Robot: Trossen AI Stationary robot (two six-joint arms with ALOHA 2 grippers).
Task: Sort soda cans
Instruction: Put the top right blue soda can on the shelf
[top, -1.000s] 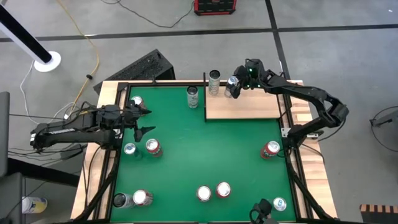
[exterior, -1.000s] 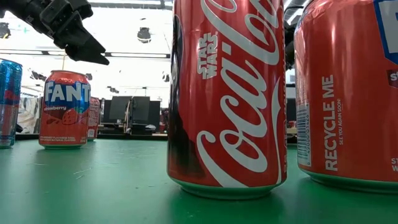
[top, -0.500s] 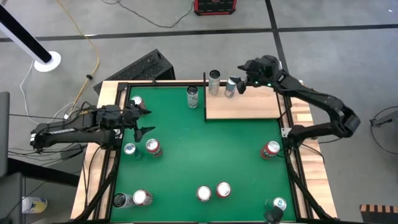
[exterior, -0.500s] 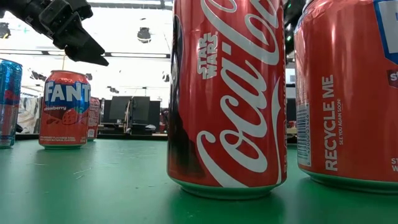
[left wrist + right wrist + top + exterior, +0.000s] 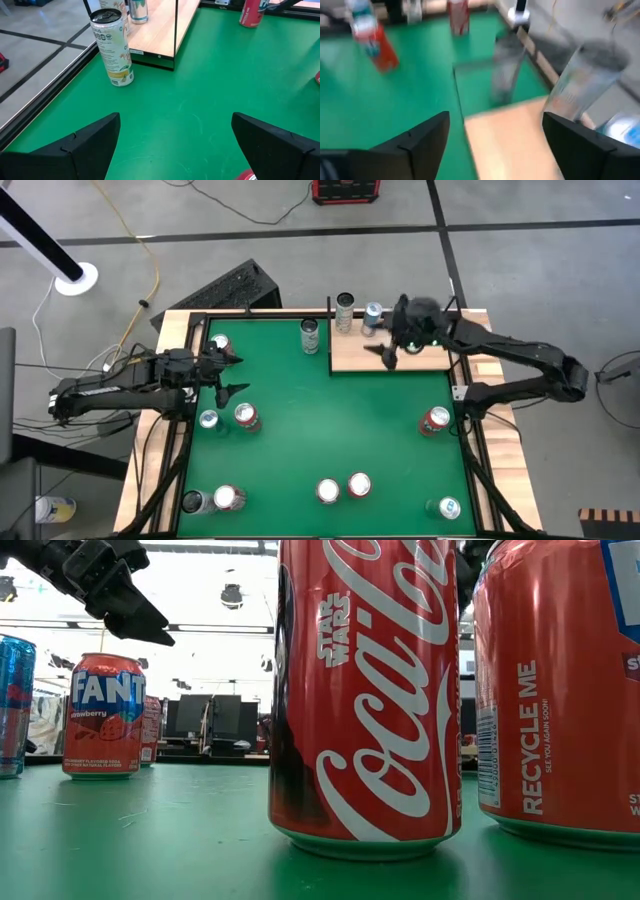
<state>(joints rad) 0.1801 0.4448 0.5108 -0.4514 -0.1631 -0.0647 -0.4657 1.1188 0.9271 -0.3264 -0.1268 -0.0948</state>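
About a dozen soda cans stand upright on the green table [image 5: 320, 420]. Two red ones [image 5: 328, 491] [image 5: 359, 484] stand near the front edge and fill the low view [image 5: 365, 690]. A silver can [image 5: 345, 308] and a blue-topped can [image 5: 372, 315] stand at the far edge of a wooden board [image 5: 420, 355]. My right gripper [image 5: 385, 352] hovers open and empty over the board, near side of those cans; its wrist view [image 5: 495, 145] is blurred. My left gripper [image 5: 240, 374] is open and empty at the table's left, above the mat [image 5: 175, 145].
A tall white-green can [image 5: 112, 47] stands by the board's left edge, also in the high view [image 5: 309, 330]. A Fanta can [image 5: 103, 715] and a blue can [image 5: 12, 705] stand just near of my left gripper. A red can [image 5: 436, 420] stands at the right; others stand in the front corners.
My right gripper has drawn away from the blue-topped can at the board's far edge, moving toward the near edge and turning over the board. That can stays standing on the board. My left arm has kept still.
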